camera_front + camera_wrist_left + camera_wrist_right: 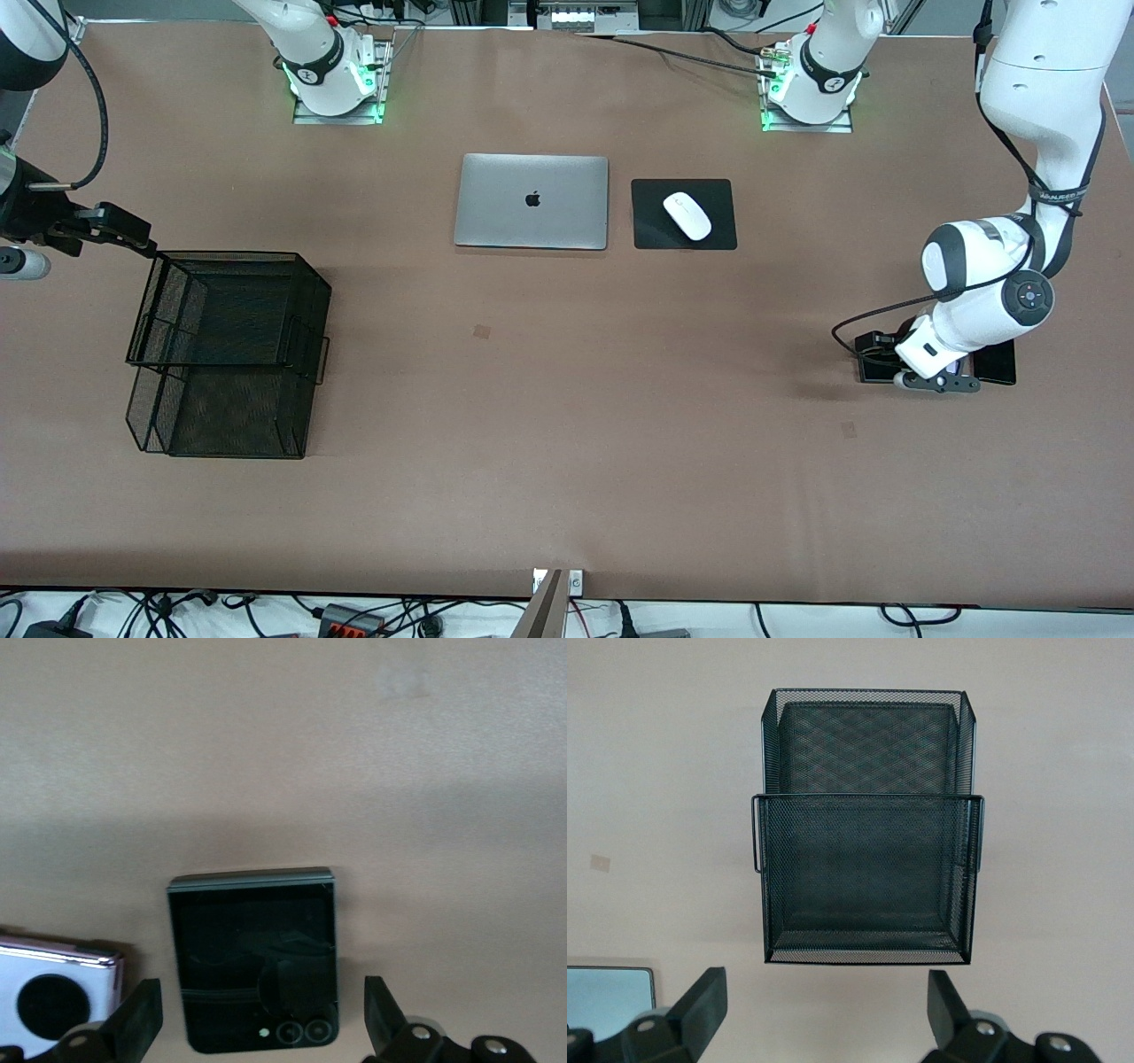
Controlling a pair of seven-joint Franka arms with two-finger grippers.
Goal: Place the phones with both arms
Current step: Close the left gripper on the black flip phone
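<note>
A small squarish black phone (254, 961) lies flat on the brown table, between the spread fingers (137, 1020) of my left gripper (259, 1019), which hangs open low over it. Beside it lies a lilac phone (53, 1001) with a black circle showing. In the front view the left arm (974, 310) covers most of this spot; a long black slab phone (999, 361) shows past it. My right gripper (120, 227) is open and holds nothing at the right arm's end of the table, beside a black mesh basket (230, 257). Its wrist view faces that basket (868, 797).
A closed silver laptop (532, 201) and a white mouse (687, 215) on a black mouse pad (651, 232) lie near the robot bases. The mesh basket has two tiers. A corner of the laptop (607, 999) shows in the right wrist view.
</note>
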